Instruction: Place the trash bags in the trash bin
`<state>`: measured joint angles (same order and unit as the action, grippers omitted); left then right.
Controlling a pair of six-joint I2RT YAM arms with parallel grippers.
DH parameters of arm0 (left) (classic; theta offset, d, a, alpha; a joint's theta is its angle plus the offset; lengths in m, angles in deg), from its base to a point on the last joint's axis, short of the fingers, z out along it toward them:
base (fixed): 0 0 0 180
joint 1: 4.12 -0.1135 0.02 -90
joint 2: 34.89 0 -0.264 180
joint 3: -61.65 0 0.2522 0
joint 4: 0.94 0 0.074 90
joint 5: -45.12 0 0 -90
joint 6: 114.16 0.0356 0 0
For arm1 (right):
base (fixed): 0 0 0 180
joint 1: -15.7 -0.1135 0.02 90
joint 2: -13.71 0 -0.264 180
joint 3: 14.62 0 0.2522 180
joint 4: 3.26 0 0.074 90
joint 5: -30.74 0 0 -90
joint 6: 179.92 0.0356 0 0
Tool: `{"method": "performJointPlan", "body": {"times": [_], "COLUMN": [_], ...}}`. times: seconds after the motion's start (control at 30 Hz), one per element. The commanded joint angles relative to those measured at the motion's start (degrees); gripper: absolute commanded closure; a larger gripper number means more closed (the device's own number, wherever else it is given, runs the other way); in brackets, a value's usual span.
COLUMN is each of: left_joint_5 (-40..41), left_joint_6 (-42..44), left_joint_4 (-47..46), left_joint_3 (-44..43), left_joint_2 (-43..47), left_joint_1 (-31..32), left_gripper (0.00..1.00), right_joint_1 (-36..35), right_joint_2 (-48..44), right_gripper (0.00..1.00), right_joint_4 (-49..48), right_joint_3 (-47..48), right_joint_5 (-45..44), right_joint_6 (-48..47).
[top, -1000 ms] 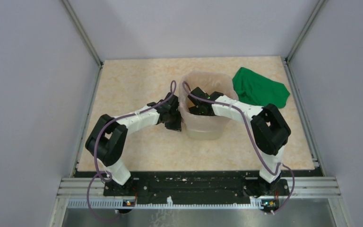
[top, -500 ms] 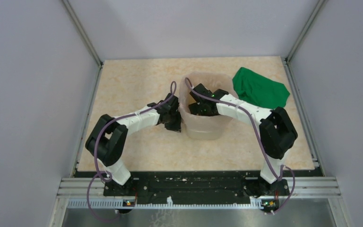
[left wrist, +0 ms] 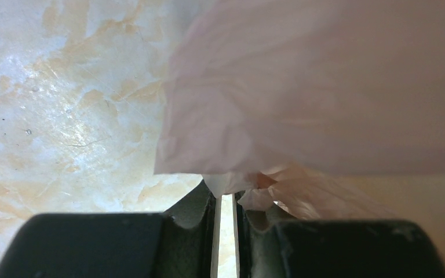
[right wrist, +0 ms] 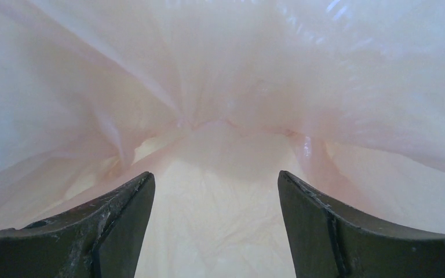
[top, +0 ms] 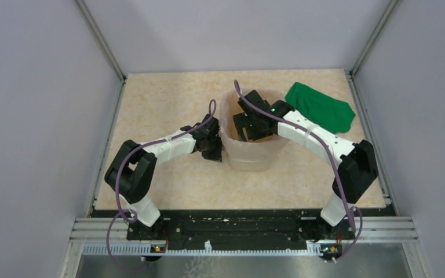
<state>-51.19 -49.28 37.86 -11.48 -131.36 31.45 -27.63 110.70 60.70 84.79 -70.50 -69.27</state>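
Table (top: 168,98): the marbled beige top carries everything. The work sits toward the far middle, where I can bring an arm in from either side.
Trash bin (top: 252,159): cream, upright, between the two arms, mouth facing up. Standing square like that, it gives me an open well to work down into.
Trash bag (right wrist: 220,87): already in the bin as a liner. Pale pink film covers the inside walls and gathers in folds at the bottom, and a flap of it hangs over the left rim and down the outer wall. I judge that overhang is what stops the film from sliding in.
Green cloth (top: 318,110): crumpled on the table near the bin's far right corner. It has no part in this job, and neither gripper is on it.
Right gripper (right wrist: 214,179): down inside the bin mouth, pointing at the bottom folds, jaws spread wide with nothing between them. I read it as being in there to push the film out against the walls, not to grab.
Left gripper (left wrist: 225,197): outside the bin, beside its left wall, jaws drawn in to a thin slit with a bunch of the overhanging film caught at the tips. I take that pinch as the anchor, so the liner cannot be dragged in while the other arm works inside.
Next: seat the film, then free the pinch; film this thin may cling to the pads.
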Motion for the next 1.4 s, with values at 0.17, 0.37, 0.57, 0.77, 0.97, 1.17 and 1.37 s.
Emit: {"method": "performJointPlan", "body": {"times": [0.17,0.37,0.57,0.77,0.97,1.17,1.37], "left_joint_5": [0.7,0.6,0.6,0.6,1.0,0.9,1.0], "left_joint_6": [0.3,0.4,0.4,0.5,0.7,0.6,0.6], "left_joint_4": [-0.1,0.0,0.1,0.1,0.4,0.4,0.5], "left_joint_3": [-0.8,-0.9,-0.9,-0.9,-0.8,-0.8,-0.8], "left_joint_2": [1.5,1.6,1.4,1.7,1.9,1.9,1.9], "left_joint_1": [0.3,0.3,0.3,0.3,0.3,0.3,0.3], "left_gripper": [0.82,0.82,0.82,0.82,0.82,0.82,0.82], "right_joint_1": [-1.1,-1.4,-1.4,2.9,11.6,12.4,12.4], "right_joint_2": [-7.5,-11.9,-16.3,-16.8,-17.0,-13.6,-12.8], "right_gripper": [0.19,0.16,0.14,0.05,0.01,0.07,0.25], "right_joint_4": [5.0,7.4,9.2,9.7,3.2,1.3,0.3], "right_joint_3": [11.0,15.4,18.0,15.7,9.0,6.5,2.6], "right_joint_5": [-4.4,-9.1,-16.3,-19.1,-6.2,-5.0,-8.3], "right_joint_6": [0.7,1.0,0.6,-1.3,-1.6,-0.2,0.6]}}
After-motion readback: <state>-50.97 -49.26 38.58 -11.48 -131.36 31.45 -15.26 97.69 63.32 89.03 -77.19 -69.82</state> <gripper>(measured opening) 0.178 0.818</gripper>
